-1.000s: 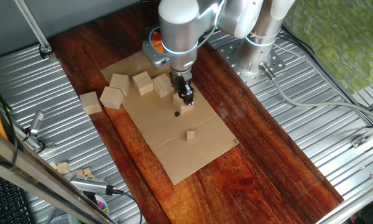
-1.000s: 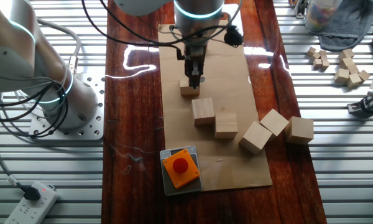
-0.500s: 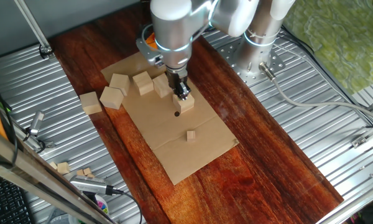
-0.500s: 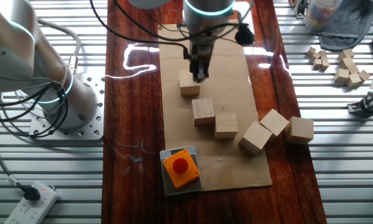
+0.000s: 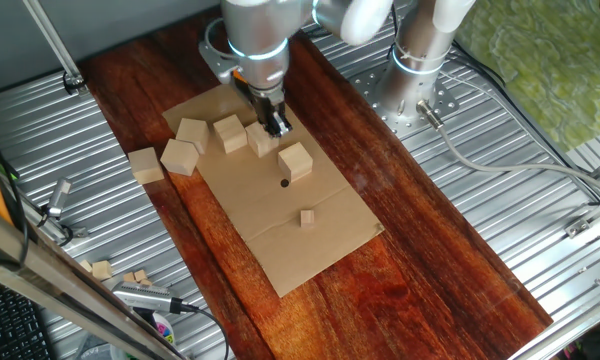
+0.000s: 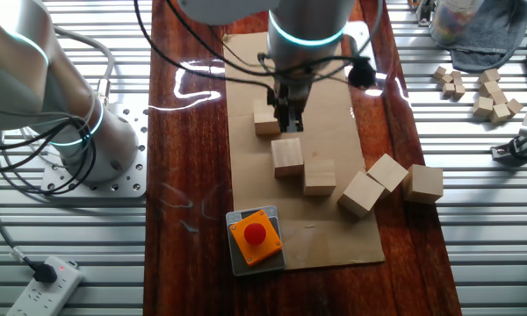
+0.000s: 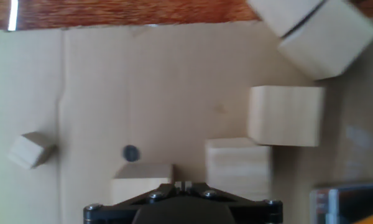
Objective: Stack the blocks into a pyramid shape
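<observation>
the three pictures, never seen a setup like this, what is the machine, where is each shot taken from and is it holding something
The machine is a single robot arm bolted beside a wooden table. At its tip is a gripper with two jaws. Two pictures come from fixed cameras that look at the table from different sides. The third comes from a camera on the hand that looks down along the jaws.

A sheet of cardboard lies on the table. Pale wooden blocks sit on and beside it, all apart, none stacked yet. A much tinier cube and an orange box with a button lie there too. More small cubes lie off on the metal surface.

The gripper hangs above the blocks. The hand view shows nothing between the jaws, which seem to stand together.
</observation>
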Controlling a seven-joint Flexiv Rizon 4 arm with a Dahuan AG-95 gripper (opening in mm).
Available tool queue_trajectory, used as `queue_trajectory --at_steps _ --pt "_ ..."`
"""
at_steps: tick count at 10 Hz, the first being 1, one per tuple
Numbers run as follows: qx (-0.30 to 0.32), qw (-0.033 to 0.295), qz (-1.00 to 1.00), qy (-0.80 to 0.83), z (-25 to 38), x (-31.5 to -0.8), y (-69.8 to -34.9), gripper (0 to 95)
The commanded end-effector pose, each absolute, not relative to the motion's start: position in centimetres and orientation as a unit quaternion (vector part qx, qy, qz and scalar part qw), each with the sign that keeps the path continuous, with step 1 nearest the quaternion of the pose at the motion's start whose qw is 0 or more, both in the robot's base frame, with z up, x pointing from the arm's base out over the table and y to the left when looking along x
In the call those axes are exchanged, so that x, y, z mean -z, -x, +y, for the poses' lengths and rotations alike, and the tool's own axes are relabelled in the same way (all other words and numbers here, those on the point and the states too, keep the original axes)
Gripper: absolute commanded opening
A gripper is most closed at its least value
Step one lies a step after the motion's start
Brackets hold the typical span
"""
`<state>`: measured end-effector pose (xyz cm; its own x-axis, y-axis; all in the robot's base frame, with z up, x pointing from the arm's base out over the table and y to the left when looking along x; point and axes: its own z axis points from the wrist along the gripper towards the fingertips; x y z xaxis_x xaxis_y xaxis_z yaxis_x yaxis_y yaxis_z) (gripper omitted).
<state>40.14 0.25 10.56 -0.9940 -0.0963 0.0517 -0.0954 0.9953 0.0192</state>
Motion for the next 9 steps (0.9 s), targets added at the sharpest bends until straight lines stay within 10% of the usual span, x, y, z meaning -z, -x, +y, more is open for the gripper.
queue_trajectory --at_steps 1,3,5,6,9 --pt "0.016 0.017 -0.997 -0.077 -0.5 -9.9 -40.5 0.0" --pt "0.032 0.01 -0.995 -0.094 -1.6 -9.1 -40.8 57.0" --pt "0.039 0.001 -0.995 -0.094 -2.2 -8.9 -40.9 57.0" --pt "0.042 -0.005 -0.994 -0.099 -2.4 -9.0 -40.9 76.0" --pt "0.05 -0.014 -0.994 -0.098 -2.6 -9.1 -40.9 95.0"
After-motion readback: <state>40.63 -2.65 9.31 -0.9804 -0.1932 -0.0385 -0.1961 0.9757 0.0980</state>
